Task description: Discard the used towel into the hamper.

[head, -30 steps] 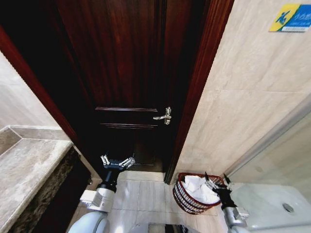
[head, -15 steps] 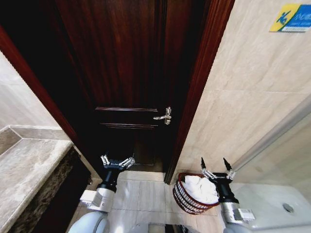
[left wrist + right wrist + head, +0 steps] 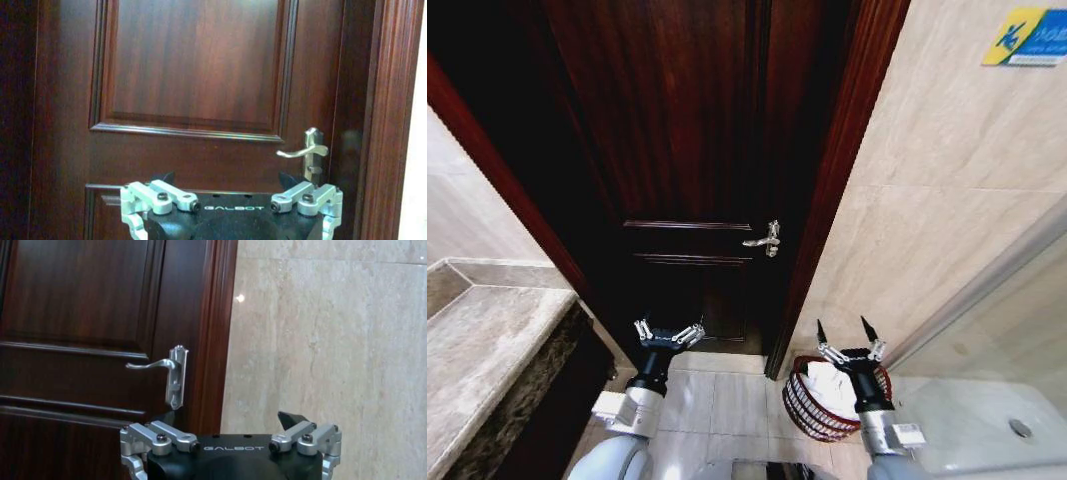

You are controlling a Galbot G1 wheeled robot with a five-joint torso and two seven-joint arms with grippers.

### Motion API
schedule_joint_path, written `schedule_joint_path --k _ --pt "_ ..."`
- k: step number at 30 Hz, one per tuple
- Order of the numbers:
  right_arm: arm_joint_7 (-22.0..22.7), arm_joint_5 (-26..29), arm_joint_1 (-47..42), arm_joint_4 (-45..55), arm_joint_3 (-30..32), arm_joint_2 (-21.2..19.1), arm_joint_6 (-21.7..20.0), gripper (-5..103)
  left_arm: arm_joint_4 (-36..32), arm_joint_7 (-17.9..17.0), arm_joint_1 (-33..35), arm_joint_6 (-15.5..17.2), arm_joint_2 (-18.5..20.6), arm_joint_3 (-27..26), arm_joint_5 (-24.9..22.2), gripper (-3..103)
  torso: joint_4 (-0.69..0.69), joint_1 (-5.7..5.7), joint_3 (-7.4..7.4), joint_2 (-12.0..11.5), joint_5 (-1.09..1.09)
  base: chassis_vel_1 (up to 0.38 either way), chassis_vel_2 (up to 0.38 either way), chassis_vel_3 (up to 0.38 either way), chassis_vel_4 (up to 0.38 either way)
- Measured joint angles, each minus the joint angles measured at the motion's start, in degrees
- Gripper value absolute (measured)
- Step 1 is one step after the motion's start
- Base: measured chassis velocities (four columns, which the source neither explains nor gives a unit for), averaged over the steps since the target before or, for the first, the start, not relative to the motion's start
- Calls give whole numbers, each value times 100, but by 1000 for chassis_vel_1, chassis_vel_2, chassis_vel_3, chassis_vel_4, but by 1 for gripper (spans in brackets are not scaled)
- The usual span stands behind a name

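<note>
- Where the head view begins on the left, a grey stone counter (image 3: pixel 482 345) runs along the wall, its dark speckled front (image 3: pixel 532 400) dropping to the tiled floor (image 3: pixel 717 400); it lies just beside the left arm.
- Next comes the left gripper (image 3: pixel 668 333), held low before the dark wooden door (image 3: pixel 677 130) with its fingers spread apart and nothing between them; the left wrist view shows the same gripper (image 3: pixel 230 192) facing the door panel, the handle off to one side.
- At the middle stands the closed door, its silver lever handle (image 3: pixel 764 240) near the reddish frame (image 3: pixel 832 190); the frame meets the floor just beside the hamper.
- Right of the frame, the hamper (image 3: pixel 802 405) sits on the floor against the beige tiled wall (image 3: pixel 947 200); a white towel (image 3: pixel 832 380) lies bunched inside it.
- Over the hamper's far side hangs the right gripper (image 3: pixel 849 343), its two dark fingertips (image 3: pixel 821 332) pointing up and well apart, holding nothing; the arm covers part of the basket's rim.
- Through the right wrist view, the right gripper (image 3: pixel 230 430) faces the door handle (image 3: pixel 172 375) and the wall.
- Farthest right, a glass panel (image 3: pixel 997 340) slants down beside the hamper; a blue and yellow sign (image 3: pixel 1027 38) sits high on the wall.
</note>
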Motion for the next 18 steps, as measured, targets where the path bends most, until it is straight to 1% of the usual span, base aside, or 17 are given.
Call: schedule_joint_path --k 5,18 --pt "-109 56 -17 -9 72 -63 58 100 0 0 0 0 0 0 0 100 0 0 0 0 0 0 0 0 0" --pt "-126 74 -32 -15 91 -74 65 100 0 0 0 0 0 0 0 100 0 0 0 0 0 0 0 0 0"
